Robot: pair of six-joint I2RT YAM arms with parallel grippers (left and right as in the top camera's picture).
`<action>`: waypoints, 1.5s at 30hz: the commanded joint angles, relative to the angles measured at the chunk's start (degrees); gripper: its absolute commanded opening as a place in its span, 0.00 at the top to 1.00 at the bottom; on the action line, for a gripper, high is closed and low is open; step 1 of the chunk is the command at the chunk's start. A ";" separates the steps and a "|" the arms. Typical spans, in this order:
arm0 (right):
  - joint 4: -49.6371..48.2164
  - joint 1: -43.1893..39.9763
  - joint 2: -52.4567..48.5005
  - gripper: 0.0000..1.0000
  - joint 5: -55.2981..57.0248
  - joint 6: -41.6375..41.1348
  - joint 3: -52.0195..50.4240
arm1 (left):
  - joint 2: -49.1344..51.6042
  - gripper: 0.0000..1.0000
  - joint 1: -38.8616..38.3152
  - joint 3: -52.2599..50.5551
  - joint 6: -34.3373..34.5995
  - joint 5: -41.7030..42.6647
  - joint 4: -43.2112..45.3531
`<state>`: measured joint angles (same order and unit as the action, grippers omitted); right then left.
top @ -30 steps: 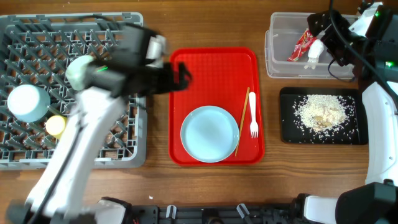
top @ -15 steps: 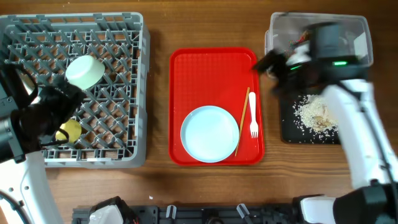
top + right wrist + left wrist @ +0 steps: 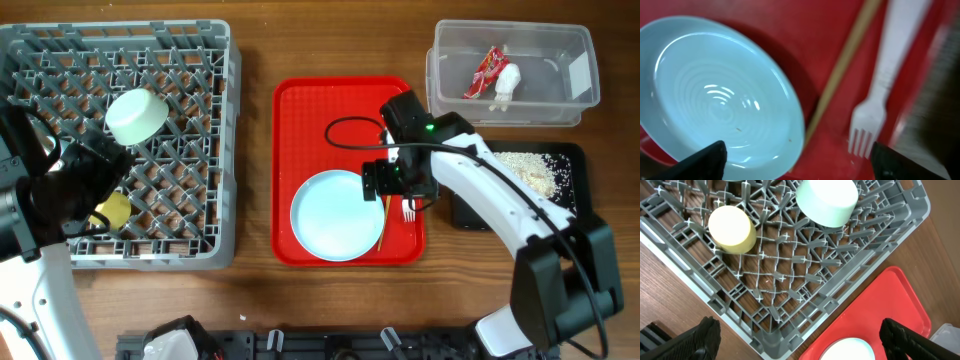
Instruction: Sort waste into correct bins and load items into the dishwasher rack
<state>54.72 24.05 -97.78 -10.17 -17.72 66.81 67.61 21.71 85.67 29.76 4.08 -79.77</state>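
Right fingers point(image 3: 707, 159) are spread wide and empty, hovering over the wooden chopstick point(image 3: 841, 70) and white fork point(image 3: 885, 75). Both lie side by side on the red tray point(image 3: 340, 100), just beside the pale blue plate point(image 3: 715, 95); overhead, the arm hides most of both. Left fingers point(image 3: 702, 337), also spread, show only as dark tips above a corner of the rack point(image 3: 790, 305), where the yellow cup point(image 3: 730, 229) and the mint bowl point(image 3: 827, 200), cut off at the top, sit. Rice point(image 3: 535, 170) on the black tray point(image 3: 570, 170) is partly covered.
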 commanded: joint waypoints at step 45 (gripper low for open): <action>-2.67 0.37 -8.35 0.96 -2.93 -4.96 8.00 | -0.11 0.00 0.31 0.07 0.50 -2.25 -1.60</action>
<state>49.63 24.23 -105.23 -13.02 -21.65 67.18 67.61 21.71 85.67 29.76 2.81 -81.25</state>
